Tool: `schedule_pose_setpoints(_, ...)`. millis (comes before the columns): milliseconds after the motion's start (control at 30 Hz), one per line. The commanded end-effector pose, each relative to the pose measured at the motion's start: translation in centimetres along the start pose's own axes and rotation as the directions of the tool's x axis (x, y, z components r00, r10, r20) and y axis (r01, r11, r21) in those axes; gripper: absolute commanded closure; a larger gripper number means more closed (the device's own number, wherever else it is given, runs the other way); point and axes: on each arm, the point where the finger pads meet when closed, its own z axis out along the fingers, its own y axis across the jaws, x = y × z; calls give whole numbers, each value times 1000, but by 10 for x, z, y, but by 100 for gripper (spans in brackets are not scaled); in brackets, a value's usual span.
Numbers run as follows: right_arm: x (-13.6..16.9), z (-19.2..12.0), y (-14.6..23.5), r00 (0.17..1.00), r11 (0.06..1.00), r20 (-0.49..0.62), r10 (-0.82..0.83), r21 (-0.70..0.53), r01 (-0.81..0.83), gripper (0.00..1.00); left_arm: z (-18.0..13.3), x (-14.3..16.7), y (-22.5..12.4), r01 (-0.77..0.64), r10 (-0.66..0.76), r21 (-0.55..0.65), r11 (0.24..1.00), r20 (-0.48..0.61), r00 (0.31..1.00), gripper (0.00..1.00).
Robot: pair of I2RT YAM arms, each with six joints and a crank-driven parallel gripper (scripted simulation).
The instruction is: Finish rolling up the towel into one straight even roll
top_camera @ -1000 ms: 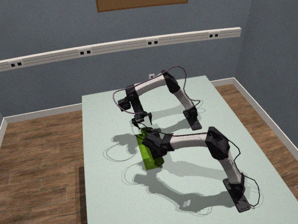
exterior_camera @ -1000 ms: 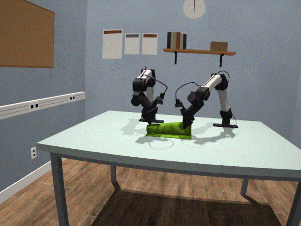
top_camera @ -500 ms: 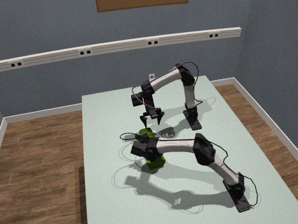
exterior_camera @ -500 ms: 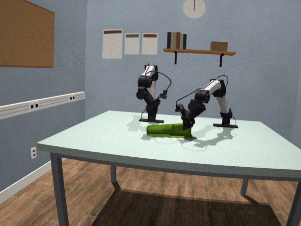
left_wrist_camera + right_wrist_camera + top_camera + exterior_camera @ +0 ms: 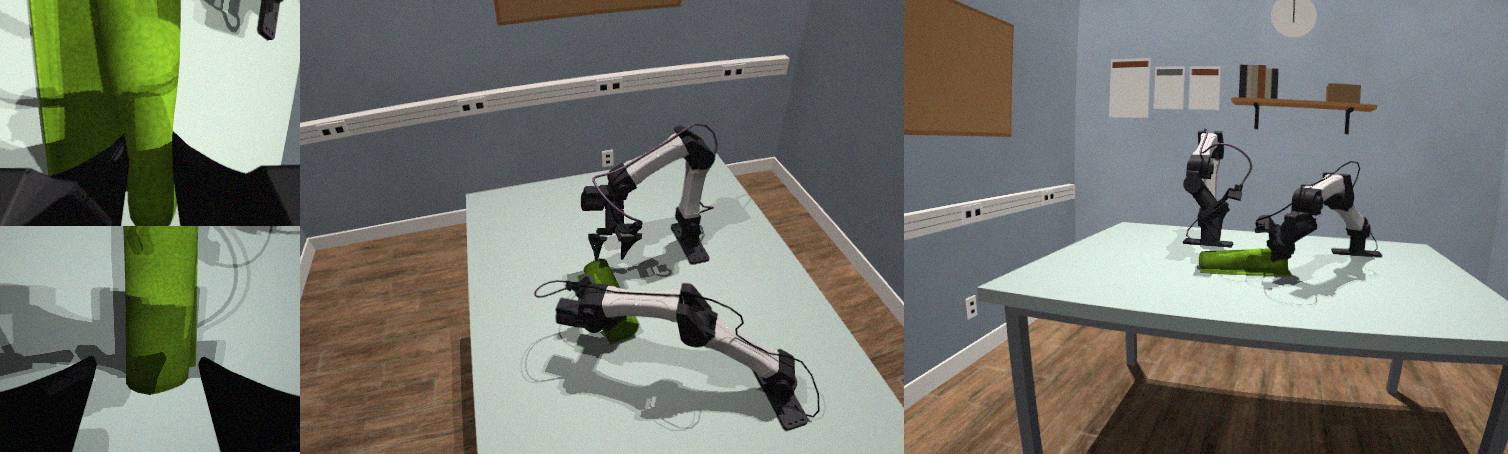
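Note:
The green towel point(image 5: 599, 272) point(image 5: 1234, 260) point(image 5: 145, 55) point(image 5: 160, 281) is mostly rolled. In the left wrist view a flat strip lies left of the roll. The roll is narrow at the end nearest that camera and bulges with a crease farther along, so it looks uneven. In the right wrist view only a thin edge shows beside the other end. My left gripper point(image 5: 149, 134) point(image 5: 1282, 257) is shut on the narrow roll end; the top view hides its fingers. My right gripper point(image 5: 147, 359) point(image 5: 609, 259) is open, its fingers above and on either side of the other end, not touching it.
The pale green table point(image 5: 515, 240) point(image 5: 1104, 280) carries both arm bases. The left arm point(image 5: 645, 302) stretches low over the near part of the towel in the top view. The table's front edge point(image 5: 1229, 327) runs in front of the towel in the exterior view.

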Motion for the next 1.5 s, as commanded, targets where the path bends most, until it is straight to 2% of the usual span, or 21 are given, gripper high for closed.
schedule_pose_setpoints(0,-5,0,-15,999,998,18,-37,55,36,2,0,6,-8,29,-26,72,997,-40,999,66)
schedule_pose_setpoints(267,2,-10,-38,996,997,35,-76,24,75,2,6,11,-1,29,-26,72,997,-40,999,66)
schedule_pose_setpoints(500,13,4,-31,997,997,34,-73,26,72,2,6,11,-1,29,-26,72,997,-40,999,66)
schedule_pose_setpoints(833,45,46,-9,998,997,29,-63,34,62,2,6,11,-1,29,-26,72,997,-40,999,66)
schedule_pose_setpoints(1233,41,48,-28,998,998,29,-63,35,62,2,6,11,-1,29,-26,72,997,-40,999,66)
schedule_pose_setpoints(1467,41,48,-28,998,998,29,-63,35,62,32,6,11,-1,29,-26,72,997,-40,999,66)
